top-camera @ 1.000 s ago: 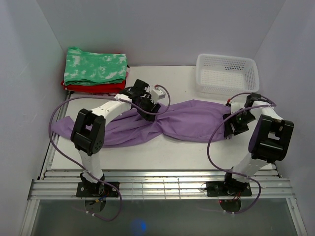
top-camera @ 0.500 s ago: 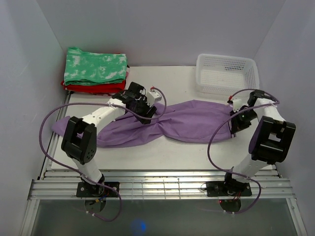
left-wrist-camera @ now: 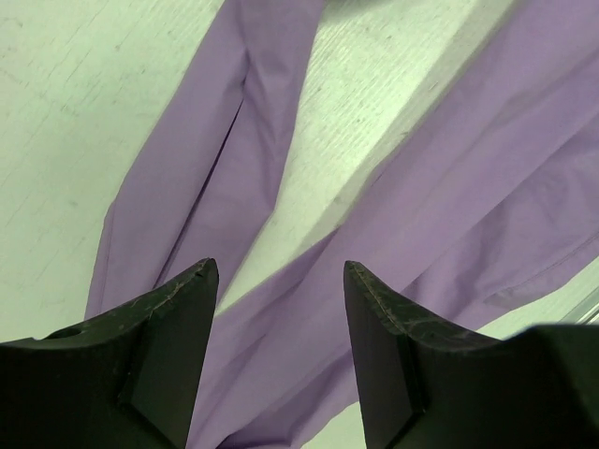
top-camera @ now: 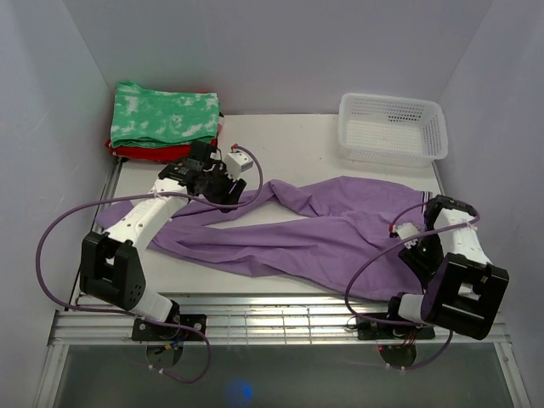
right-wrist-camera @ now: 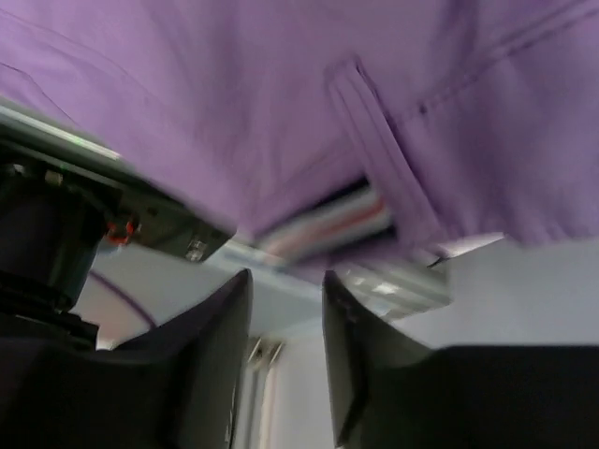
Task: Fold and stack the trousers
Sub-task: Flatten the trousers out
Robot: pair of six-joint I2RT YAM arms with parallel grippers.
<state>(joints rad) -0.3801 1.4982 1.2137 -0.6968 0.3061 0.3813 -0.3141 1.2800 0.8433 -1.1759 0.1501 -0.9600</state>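
The lavender trousers (top-camera: 323, 229) lie stretched across the table, legs running to the left edge and the waist end at the front right corner. My left gripper (top-camera: 223, 191) hovers over the two legs, well left of where they split, open with nothing between its fingers (left-wrist-camera: 281, 271); both legs of the trousers (left-wrist-camera: 468, 187) show beneath it. My right gripper (top-camera: 416, 253) is at the waist end by the front right edge. In the right wrist view its jaws (right-wrist-camera: 286, 281) stand slightly apart and empty, with the trousers' waistband and a belt loop (right-wrist-camera: 374, 159) just beyond the tips.
A green-and-white folded garment (top-camera: 166, 115) rests on a red one (top-camera: 161, 151) at the back left corner. A white basket (top-camera: 393, 127) stands at the back right. Metal rails (top-camera: 280, 323) run along the front edge, and walls close in on both sides.
The right gripper dragged the waist end toward the front right corner, then parted its jaws. The trousers now lie wider. The left gripper shifted up and to the left.
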